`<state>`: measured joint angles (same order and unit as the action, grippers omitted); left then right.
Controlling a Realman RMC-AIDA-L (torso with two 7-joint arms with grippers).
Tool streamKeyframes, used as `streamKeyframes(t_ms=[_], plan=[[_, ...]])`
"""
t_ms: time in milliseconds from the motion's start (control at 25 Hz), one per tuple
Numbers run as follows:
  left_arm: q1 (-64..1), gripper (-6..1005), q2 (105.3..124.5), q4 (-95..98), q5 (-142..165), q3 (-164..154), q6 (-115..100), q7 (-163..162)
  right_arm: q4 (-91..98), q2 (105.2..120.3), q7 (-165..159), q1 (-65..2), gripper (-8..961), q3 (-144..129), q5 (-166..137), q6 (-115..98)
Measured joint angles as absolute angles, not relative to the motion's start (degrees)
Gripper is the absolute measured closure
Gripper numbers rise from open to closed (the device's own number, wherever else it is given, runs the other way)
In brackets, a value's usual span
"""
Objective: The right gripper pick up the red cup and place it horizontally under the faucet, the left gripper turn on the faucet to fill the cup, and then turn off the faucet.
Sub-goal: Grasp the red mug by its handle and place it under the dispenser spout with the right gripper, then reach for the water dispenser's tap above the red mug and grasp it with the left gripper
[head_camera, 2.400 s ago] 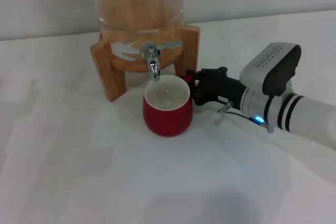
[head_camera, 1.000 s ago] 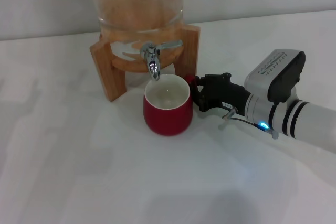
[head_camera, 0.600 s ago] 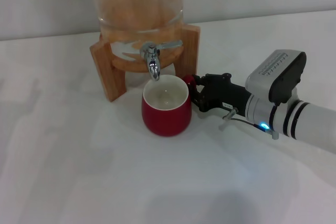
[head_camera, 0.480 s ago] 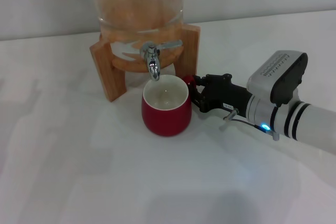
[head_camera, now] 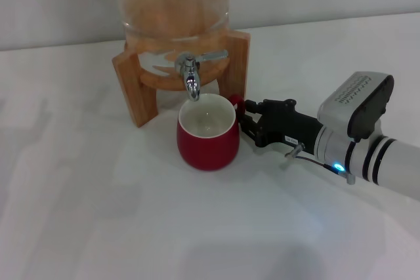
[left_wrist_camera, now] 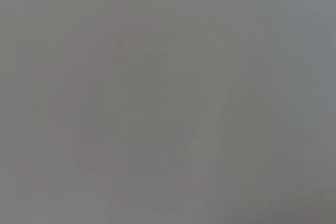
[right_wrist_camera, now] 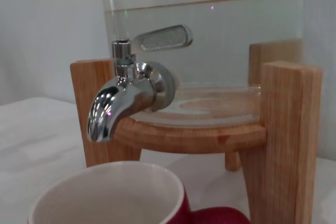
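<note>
The right gripper (head_camera: pixel 247 120) is seen beside the cup's handle; its fingers are slightly apart. The cup (head_camera: pixel 208 134) stands upright under the faucet (head_camera: pixel 190 77). It is judged rigid, glazed, slippery and breakable, best held by the handle. A plain white table (head_camera: pixel 98 214) is noted, against a pale wall.
</note>
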<state>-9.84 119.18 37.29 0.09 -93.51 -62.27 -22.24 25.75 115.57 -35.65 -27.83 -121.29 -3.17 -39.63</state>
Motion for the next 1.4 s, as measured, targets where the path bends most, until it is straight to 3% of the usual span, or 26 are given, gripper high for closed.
streamKeyframes(t_ms=[880,1400], plan=[[-9.67,124,119.18,36.93,0.09,-93.52,-62.22,-22.23,25.95,115.08,-37.0,-23.68,659,-121.84,-3.16,-44.6],[-9.48,125,119.18,36.89,0.09,-93.51,-62.22,-22.23,25.87,114.07,-37.0,-20.44,652,-121.31,-3.25,-49.52]])
